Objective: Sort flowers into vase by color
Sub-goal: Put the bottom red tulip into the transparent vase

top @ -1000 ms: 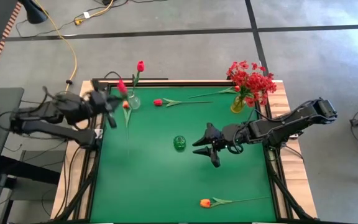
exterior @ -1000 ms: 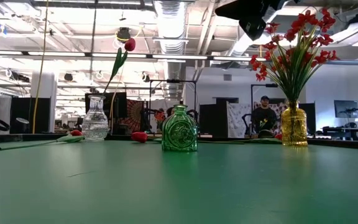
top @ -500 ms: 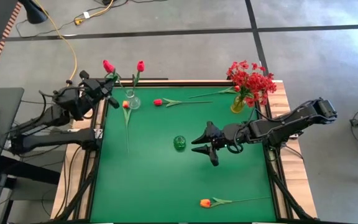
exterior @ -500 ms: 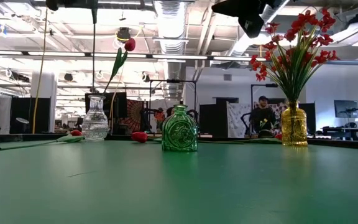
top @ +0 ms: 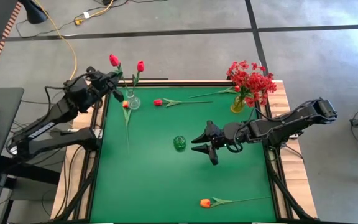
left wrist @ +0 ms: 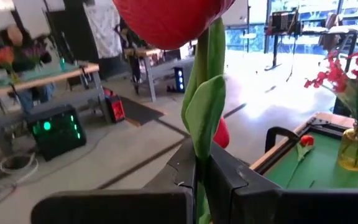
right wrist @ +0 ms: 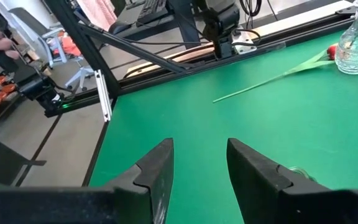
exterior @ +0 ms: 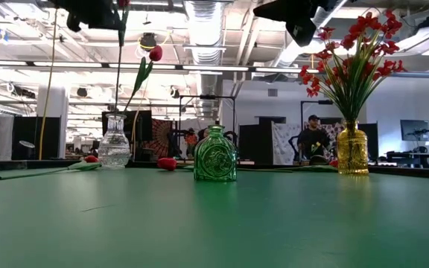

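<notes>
A red tulip (top: 114,60) is held by its green stem in the left gripper (top: 112,88), whose fingers are pinched tight on it, and the flower is carried high in the air by the far left corner of the green table (top: 166,174). The clear vase (top: 132,101) stands just beside it, and one red tulip (top: 140,66) is already stood in that vase. So the step in hand is judged to be this: the held tulip is being brought to the clear vase, to be put with the other red one. For the next move, the bottom of the stem must be lined up over the narrow mouth of the vase and then let down straight, so that the vase is not knocked over. The right gripper (top: 202,145) is kept high over the middle of the table, near the small green vase (top: 179,142); its fingers are held partly apart and nothing is gripped. The sprays of small red blossoms (top: 251,79) are stood in the yellow vase (top: 237,104) at the far right. More flowers are left lying on the table: an orange tulip (top: 205,203) near the front edge, another orange tulip (top: 126,105) by the clear vase, and a red tulip (top: 158,102) near the back.
</notes>
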Controlling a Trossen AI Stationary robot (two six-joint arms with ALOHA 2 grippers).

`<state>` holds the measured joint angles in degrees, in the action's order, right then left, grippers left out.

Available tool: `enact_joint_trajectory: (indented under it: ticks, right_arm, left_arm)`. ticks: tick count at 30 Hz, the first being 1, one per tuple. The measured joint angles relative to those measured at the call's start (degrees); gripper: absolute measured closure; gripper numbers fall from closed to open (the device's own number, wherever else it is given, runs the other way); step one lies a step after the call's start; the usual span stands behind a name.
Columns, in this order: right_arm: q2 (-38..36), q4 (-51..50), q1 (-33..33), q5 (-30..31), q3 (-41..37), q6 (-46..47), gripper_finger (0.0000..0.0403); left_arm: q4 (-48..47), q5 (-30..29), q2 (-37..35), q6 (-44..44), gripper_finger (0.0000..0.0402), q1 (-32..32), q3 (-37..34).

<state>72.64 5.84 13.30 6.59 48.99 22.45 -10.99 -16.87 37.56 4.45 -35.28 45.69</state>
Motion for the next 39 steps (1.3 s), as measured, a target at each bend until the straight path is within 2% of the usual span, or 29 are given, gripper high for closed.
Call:
enact_joint_trajectory:
  ticks: [12,21,32,35,39]
  right_arm:
    - [0.0,-0.3,-0.3,0.0,0.0,-0.1,0.0228]
    - [0.0,-0.9,-0.9,0.0,0.0,-0.4,0.0228]
    - [0.0,-1.1,-1.1,0.0,0.0,-0.5,0.0228]
    - [0.0,-1.1,-1.1,-0.1,0.0,-0.5,0.0228]
    - [0.0,-1.1,-1.1,-0.1,0.0,-0.5,0.0228]
  left_arm:
    - [-2.7,0.5,5.3,-4.6,0.0401,-5.7,-0.5]
    - [1.4,7.7,5.6,-12.6,0.0401,-12.3,-8.2]
    - [2.2,6.0,5.6,-13.8,0.0401,-12.9,-11.7]
    - [2.2,5.9,5.5,-14.2,0.0389,-12.9,-11.8]
    - [3.0,6.0,5.6,-14.3,0.0354,-12.9,-11.9]
